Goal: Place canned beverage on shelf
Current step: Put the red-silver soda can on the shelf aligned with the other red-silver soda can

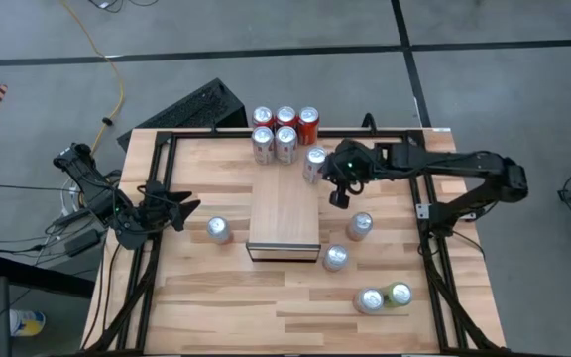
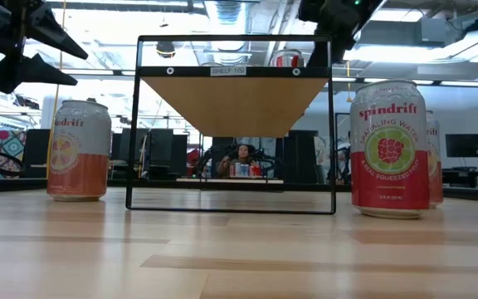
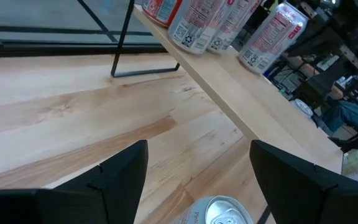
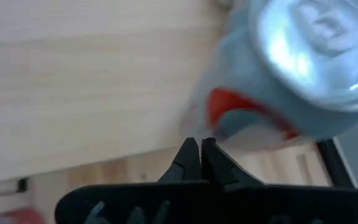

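Several cans stand on the shelf (image 1: 284, 220); the right gripper (image 1: 339, 197) has its fingers together and empty beside a can (image 1: 314, 164), and the left gripper (image 1: 188, 208) fingers are apart.

White label (image 2: 227, 71) on the shelf's (image 2: 232, 102) top front bar reads "SHELF 100". Can (image 2: 388, 149) right of the shelf: "spindrift", "SPARKLING WATER", small line below ending "SQUEEZED", rest too small. Can (image 2: 78, 150) left of the shelf: "spindrift", partly turned away. Other cans' print unreadable.

Yellow cable (image 1: 107, 69) on grey floor (image 1: 266, 25)
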Controlling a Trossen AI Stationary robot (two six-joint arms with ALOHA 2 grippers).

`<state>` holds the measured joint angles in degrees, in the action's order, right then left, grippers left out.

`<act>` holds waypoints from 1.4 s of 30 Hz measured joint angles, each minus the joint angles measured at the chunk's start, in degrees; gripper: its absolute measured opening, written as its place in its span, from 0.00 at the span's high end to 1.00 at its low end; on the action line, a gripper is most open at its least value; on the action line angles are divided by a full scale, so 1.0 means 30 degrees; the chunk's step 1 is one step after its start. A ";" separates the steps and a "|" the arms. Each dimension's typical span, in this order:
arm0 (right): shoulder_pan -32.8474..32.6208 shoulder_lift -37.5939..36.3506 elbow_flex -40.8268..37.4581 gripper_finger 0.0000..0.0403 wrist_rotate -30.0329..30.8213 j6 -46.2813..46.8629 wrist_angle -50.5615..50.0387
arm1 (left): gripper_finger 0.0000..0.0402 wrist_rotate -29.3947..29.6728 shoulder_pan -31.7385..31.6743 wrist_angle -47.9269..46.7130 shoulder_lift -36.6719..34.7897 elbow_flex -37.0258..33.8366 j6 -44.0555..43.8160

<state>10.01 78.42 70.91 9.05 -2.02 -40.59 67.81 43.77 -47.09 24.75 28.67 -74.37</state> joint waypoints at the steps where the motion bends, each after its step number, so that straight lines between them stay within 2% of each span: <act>1: 0.0156 0.0114 0.0000 1.00 -0.0016 -0.0182 0.0233 | 0.33 0.0023 0.0000 0.0006 0.0000 0.0000 -0.0070; 22: 0.2626 0.0515 0.0000 1.00 0.0121 -0.0983 0.1637 | 0.33 0.0562 0.0000 -0.0002 -0.0004 0.0000 -0.0101; 28: 0.2985 0.0501 0.0007 1.00 0.1686 -0.0920 0.2604 | 0.33 0.0591 0.0000 -0.0002 -0.0002 0.0000 -0.0101; 32: 0.2711 0.0355 0.0007 1.00 0.1998 -0.0199 0.2409 | 0.33 0.0591 0.0000 -0.0002 0.0000 0.0000 -0.0116; 38: 0.1046 -0.0405 0.0007 1.00 0.1998 0.2174 0.1111 | 0.33 0.0569 0.0000 -0.0002 -0.0004 0.0000 -0.0138; 42: -0.0121 -0.0548 0.0007 1.00 0.1859 0.2409 0.1853 | 0.33 0.0581 0.0000 -0.0002 -0.0005 0.0000 -0.0138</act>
<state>9.64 76.77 70.94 14.63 5.21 -35.04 69.55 43.77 -47.09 24.74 28.67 -74.78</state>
